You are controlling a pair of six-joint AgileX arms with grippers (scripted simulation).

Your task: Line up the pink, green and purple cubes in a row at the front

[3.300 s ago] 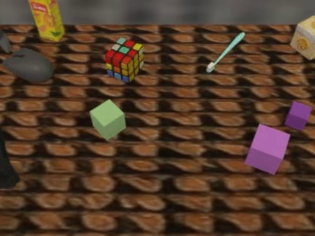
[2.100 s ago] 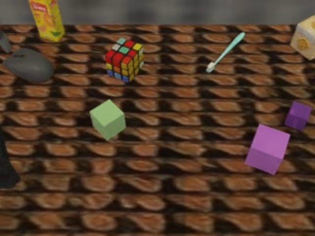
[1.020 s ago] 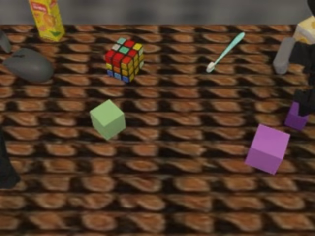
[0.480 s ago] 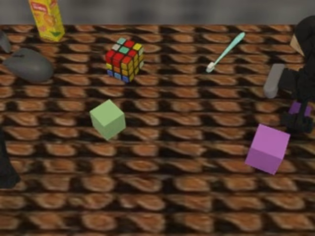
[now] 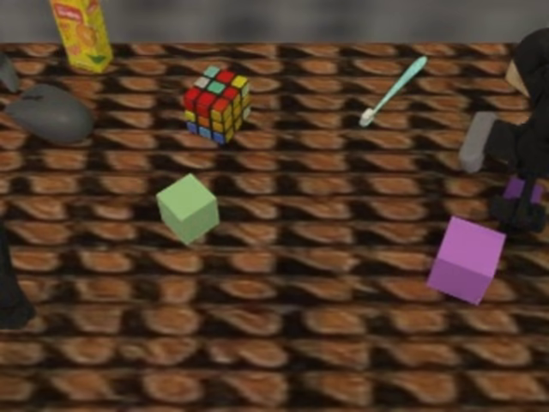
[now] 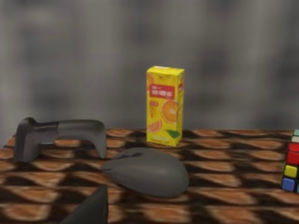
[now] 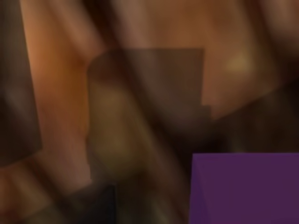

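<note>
While the left arm [image 5: 10,296] stays out at the tabletop's left edge, with its fingers only partly in sight so that their state cannot be told, the right gripper [image 5: 518,206] is down over the purple cube [image 5: 515,189] near the right edge. Its dark fingers [image 5: 506,209] stand on either side of the cube, but whether they press on it or are spread just clear of it I cannot tell. In the right wrist view the purple cube fills one corner, close to the camera, with blurred tabletop [image 5: 326,343] behind. The pink cube [image 5: 467,259] sits just in front of the purple one and a little to its left, apart from the gripper. The green cube [image 5: 188,208] lies well apart from both, left of centre. Behind it is a puzzle cube [image 5: 216,104]; a juice carton [image 5: 82,33] and a grey mouse [image 5: 49,113] lie at the back left, a toothbrush [image 5: 394,90] at the back right.
</note>
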